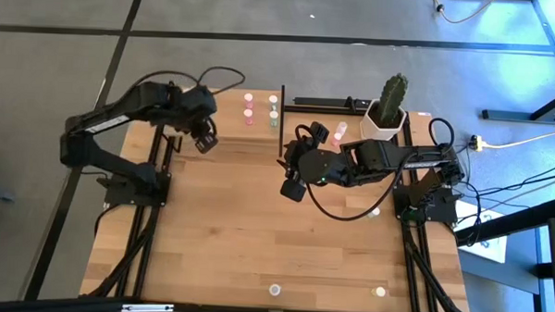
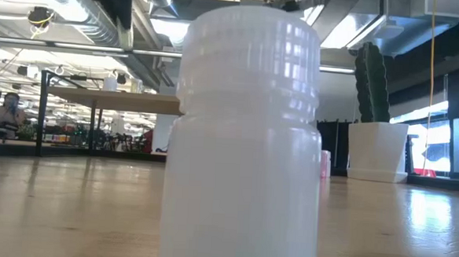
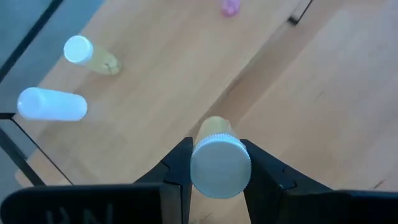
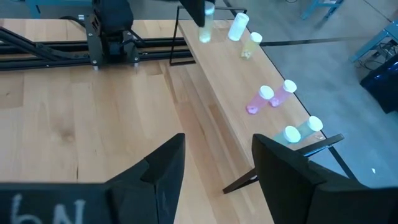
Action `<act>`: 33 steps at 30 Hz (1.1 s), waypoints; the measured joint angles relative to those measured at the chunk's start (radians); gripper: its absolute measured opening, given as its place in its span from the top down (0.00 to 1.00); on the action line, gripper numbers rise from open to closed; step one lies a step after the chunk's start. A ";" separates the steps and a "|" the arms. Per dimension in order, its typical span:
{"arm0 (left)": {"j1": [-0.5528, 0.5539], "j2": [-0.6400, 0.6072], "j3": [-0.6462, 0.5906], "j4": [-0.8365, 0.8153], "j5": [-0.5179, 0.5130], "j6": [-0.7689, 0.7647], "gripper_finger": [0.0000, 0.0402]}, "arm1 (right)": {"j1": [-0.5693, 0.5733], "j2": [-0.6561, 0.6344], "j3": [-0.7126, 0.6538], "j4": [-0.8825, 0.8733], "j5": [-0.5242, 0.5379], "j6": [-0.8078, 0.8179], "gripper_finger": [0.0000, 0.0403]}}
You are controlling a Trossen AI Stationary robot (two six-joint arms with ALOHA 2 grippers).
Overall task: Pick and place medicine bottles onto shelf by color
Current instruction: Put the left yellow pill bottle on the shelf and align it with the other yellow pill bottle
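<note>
My left gripper (image 3: 214, 163) holds a pale yellow bottle (image 3: 217, 162) over the shelf's (image 3: 174, 74) left end. My right gripper (image 4: 214, 165) waits open beside the shelf.

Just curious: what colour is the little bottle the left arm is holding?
Pale yellow bottle with a white cap, clearest in the left wrist view.

A large white ribbed-cap plastic bottle (image 2: 245, 137) stood against the low camera, cut off at the bottom edge and hiding the table's middle behind it. Beyond the left gripper (image 3: 217, 163), the pale yellow capped vial (image 3: 219, 163) between its fingers showed mostly its white cap, the body largely hidden. The right gripper's (image 4: 217, 163) finger bases ran off the frame.
</note>
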 joint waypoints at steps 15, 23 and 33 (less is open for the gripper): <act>0.214 0.149 -0.033 0.052 0.008 0.158 0.77 | 0.000 0.000 0.000 0.000 0.000 0.000 0.53; 0.239 0.136 -0.078 0.094 0.008 0.154 0.77 | 0.000 0.000 0.000 0.000 -0.001 0.001 0.53; 0.243 0.138 -0.078 0.142 0.009 0.156 0.77 | 0.000 0.000 0.000 0.000 -0.002 -0.001 0.53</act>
